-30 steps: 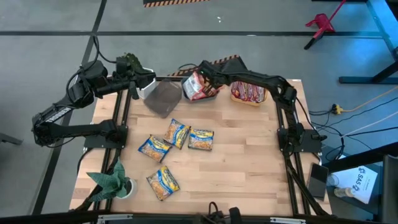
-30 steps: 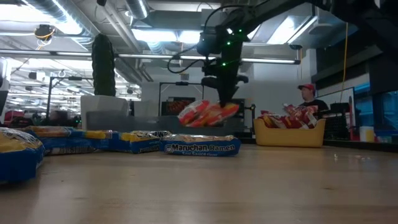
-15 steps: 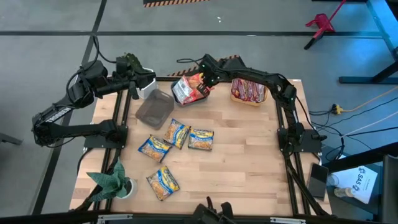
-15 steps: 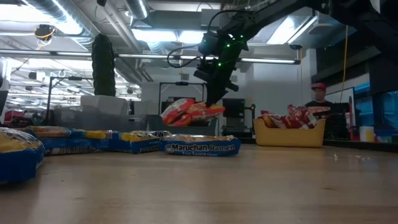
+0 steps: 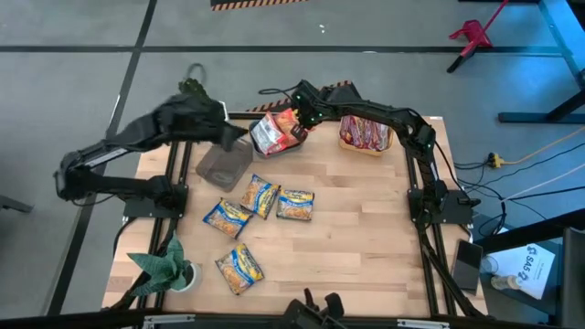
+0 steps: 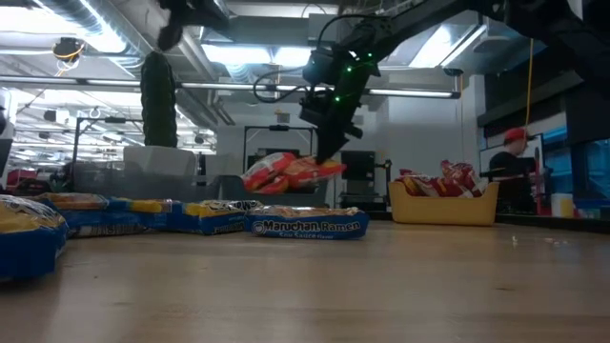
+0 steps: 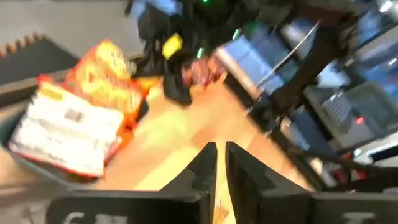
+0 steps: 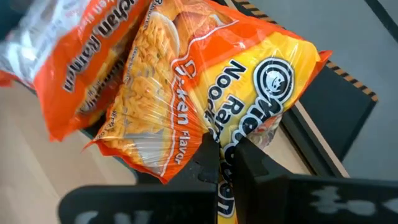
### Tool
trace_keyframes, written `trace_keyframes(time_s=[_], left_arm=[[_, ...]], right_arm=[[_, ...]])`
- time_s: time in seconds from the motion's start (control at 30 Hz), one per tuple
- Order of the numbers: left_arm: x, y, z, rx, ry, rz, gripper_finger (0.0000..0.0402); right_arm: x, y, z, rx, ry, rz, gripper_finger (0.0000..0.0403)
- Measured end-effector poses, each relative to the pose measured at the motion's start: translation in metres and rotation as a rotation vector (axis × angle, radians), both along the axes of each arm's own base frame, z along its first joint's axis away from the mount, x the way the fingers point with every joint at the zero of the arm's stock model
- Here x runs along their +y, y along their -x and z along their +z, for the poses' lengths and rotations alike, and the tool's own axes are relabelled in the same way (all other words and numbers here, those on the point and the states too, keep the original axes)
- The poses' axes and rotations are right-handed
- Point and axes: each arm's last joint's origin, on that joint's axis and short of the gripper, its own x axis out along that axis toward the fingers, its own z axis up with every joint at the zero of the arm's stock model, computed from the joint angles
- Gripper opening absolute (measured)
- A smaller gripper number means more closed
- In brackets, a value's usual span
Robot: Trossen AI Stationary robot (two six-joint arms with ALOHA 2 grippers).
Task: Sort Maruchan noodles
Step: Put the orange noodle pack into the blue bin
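pinching orange noodle packets [image 8: 205,93], the right claw [image 8: 222,152] holds them above the table.

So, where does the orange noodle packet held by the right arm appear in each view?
High view: orange packets at the table's far edge, left of the yellow bin, pinched by the right end effector.
Low view: hanging mid-picture above the table.
Left wrist view: upper left, blurred.
Right wrist view: filling the picture.
Shared landmark: the right end effector, gripping them.

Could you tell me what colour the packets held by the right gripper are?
Orange and yellow packets, pinched in the right gripper; the right wrist view shows them best.
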Motion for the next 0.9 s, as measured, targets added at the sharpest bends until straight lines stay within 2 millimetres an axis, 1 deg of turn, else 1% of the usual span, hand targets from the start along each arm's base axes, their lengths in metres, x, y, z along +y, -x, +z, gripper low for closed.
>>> trace_keyframes(time_s=[0.07,0.13,0.27,0.47,0.57,0.67,0.9], left_arm=[[0.002,-0.015,-0.012,0.071,0.038,-0.002,0.0009],[0.005,-0.027,-0.026,0.168,0.051,0.03,0.0003],[0.012,-0.042,-0.05,0.345,0.058,0.128,0.0001],[0.02,-0.061,-0.081,0.507,0.118,0.14,0.0001],[0.024,-0.07,-0.092,0.548,0.13,0.139,0.0001],[0.028,-0.079,-0.102,0.562,0.134,0.138,0.0],[0.036,-0.102,-0.124,0.557,0.166,0.101,0.0]], right_arm=[[0.0,0.001,-0.001,0.025,0.014,0.006,0.0],[0.0,0.003,-0.001,0.049,0.026,0.014,0.0],[0.002,0.006,-0.002,0.111,0.043,0.019,0.0001],[0.003,0.015,-0.005,0.256,0.091,0.022,0.0001],[0.005,0.021,-0.006,0.344,0.113,0.021,0.0001],[0.004,0.023,-0.007,0.38,0.131,0.012,0.0001],[0.004,0.023,-0.006,0.345,0.11,-0.044,0.0001]])
